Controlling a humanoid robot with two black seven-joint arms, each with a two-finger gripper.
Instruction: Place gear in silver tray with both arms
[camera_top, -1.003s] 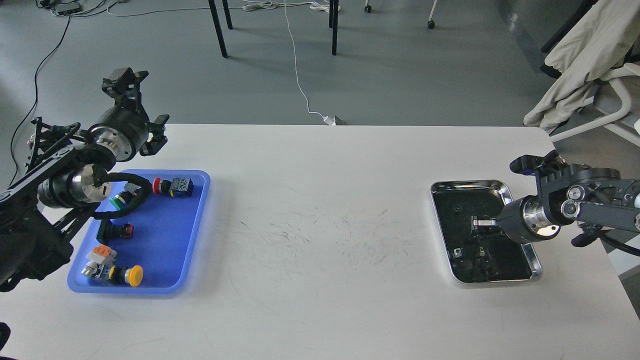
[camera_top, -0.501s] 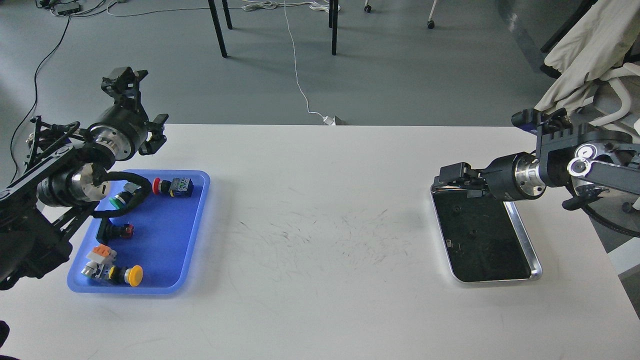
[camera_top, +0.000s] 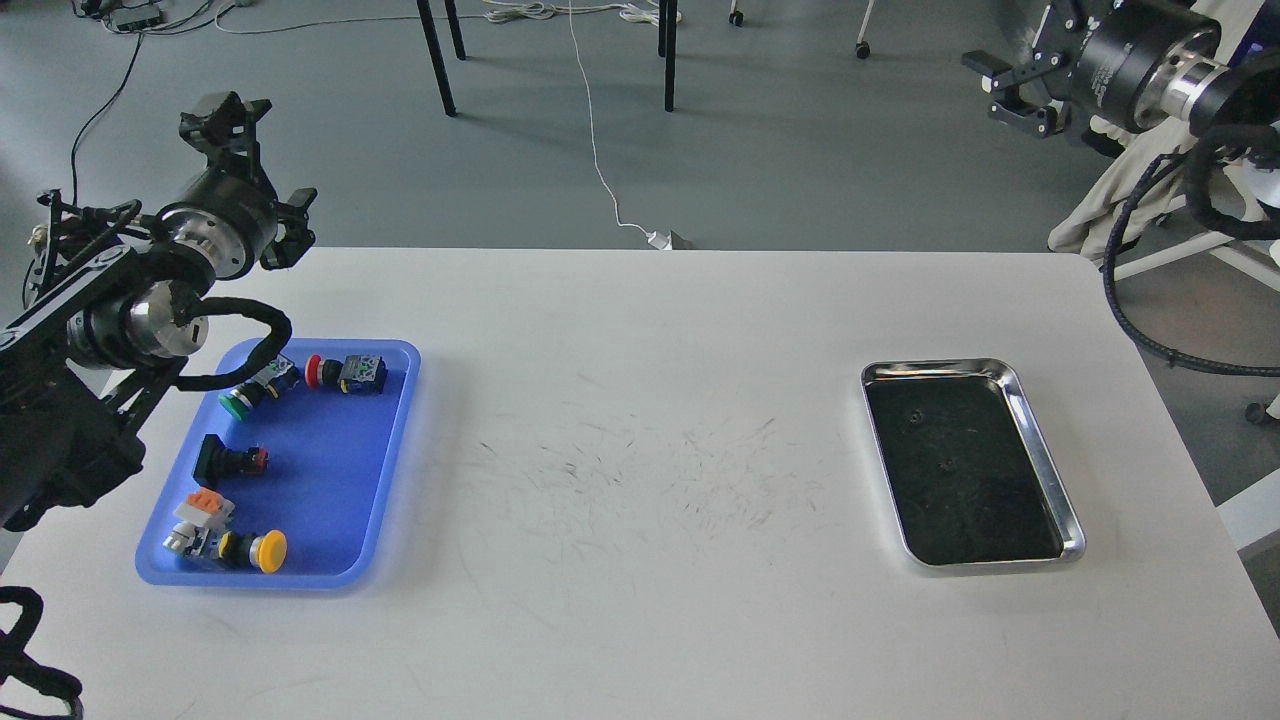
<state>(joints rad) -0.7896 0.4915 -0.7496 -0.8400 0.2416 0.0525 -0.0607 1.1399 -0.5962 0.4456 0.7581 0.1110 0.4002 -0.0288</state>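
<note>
The silver tray (camera_top: 935, 367) lies on the right side of the white table with a dark mirror-like base and nothing in it. The gear, several push-button switches, lies in a blue plastic tray (camera_top: 395, 440) at the left: a green one (camera_top: 240, 398), a red one (camera_top: 343, 373), a black one (camera_top: 228, 460), an orange-and-white one (camera_top: 198, 510) and a yellow one (camera_top: 262, 550). My left gripper (camera_top: 260, 165) is open and empty, raised beyond the blue tray's far left corner. My right gripper (camera_top: 1012, 90) is open and empty, high at the top right, far behind the silver tray.
The white table (camera_top: 640, 600) has scuff marks in its middle. Behind it are grey floor, chair legs (camera_top: 436, 60), a white cable (camera_top: 600, 170) and a plug at the table's far edge. A cloth-draped chair (camera_top: 1150, 190) stands at the far right.
My right arm has lifted from low over the silver tray up and away to the top right. My left arm has shifted slightly up and to the left.
</note>
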